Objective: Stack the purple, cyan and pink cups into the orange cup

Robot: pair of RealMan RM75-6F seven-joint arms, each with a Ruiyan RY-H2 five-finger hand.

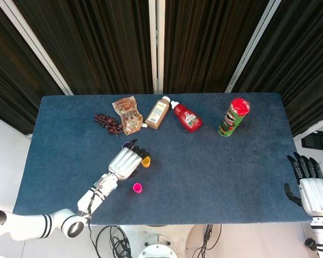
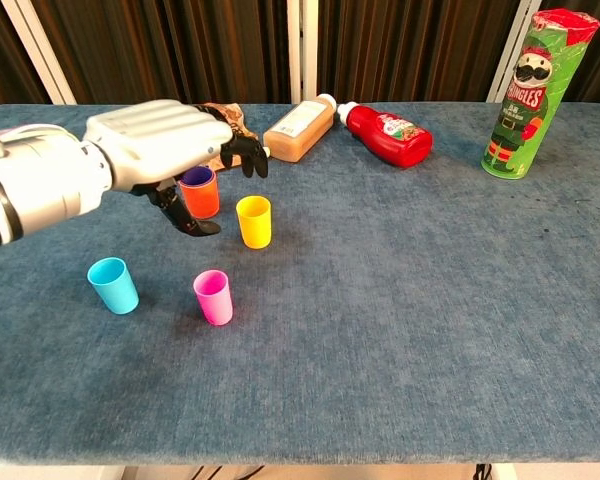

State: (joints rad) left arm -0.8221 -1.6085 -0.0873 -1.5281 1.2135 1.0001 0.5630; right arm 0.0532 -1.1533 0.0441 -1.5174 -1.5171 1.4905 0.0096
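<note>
The orange cup stands upright with the purple cup nested inside it. My left hand hovers just above and in front of this pair, fingers spread, holding nothing. The cyan cup and the pink cup stand apart nearer the front edge. In the head view my left hand covers the orange cup and its forearm hides the cyan cup; the pink cup shows beside it. My right hand hangs past the table's right edge, fingers straight and empty.
A yellow cup stands right of the orange cup, close to my left fingers. Along the back lie a snack pouch, dark grapes, a brown bottle and a ketchup bottle. A Pringles can stands at the back right.
</note>
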